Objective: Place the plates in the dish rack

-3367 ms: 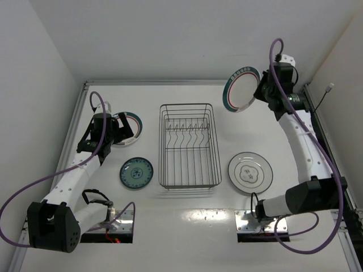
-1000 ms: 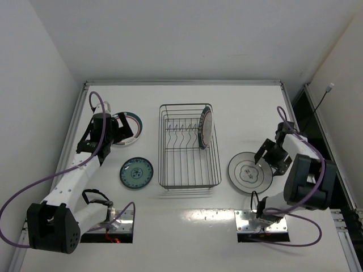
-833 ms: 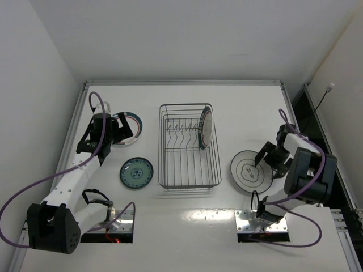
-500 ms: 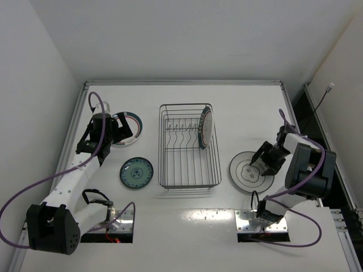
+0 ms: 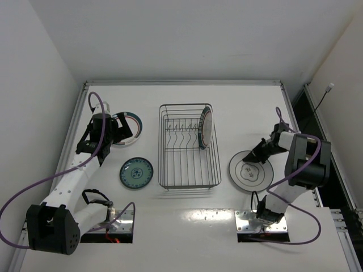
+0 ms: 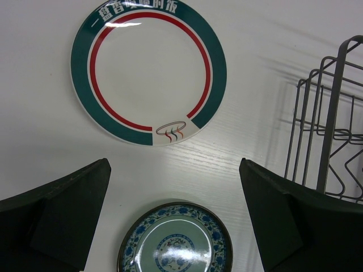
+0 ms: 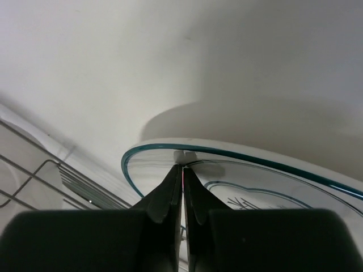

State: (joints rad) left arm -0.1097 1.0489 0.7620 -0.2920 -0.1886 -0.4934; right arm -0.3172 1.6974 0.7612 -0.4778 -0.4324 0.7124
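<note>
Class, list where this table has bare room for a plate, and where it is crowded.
Bare: the table strip behind the dish rack, and the strip between rack and arm bases. Crowded: left of the rack, banded plate, teal plate, left gripper; right of it, pale plate and right gripper.

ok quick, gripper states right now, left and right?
Left gripper: open, holding nothing, above the white round plate with green-and-red rim bands.
Right gripper: fingers closed, holding nothing, tips resting on the pale grey-white round plate with a dark rim line.

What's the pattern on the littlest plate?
Small plate: teal, blue flowery swirls round the rim; clearest in the left wrist view.
</note>
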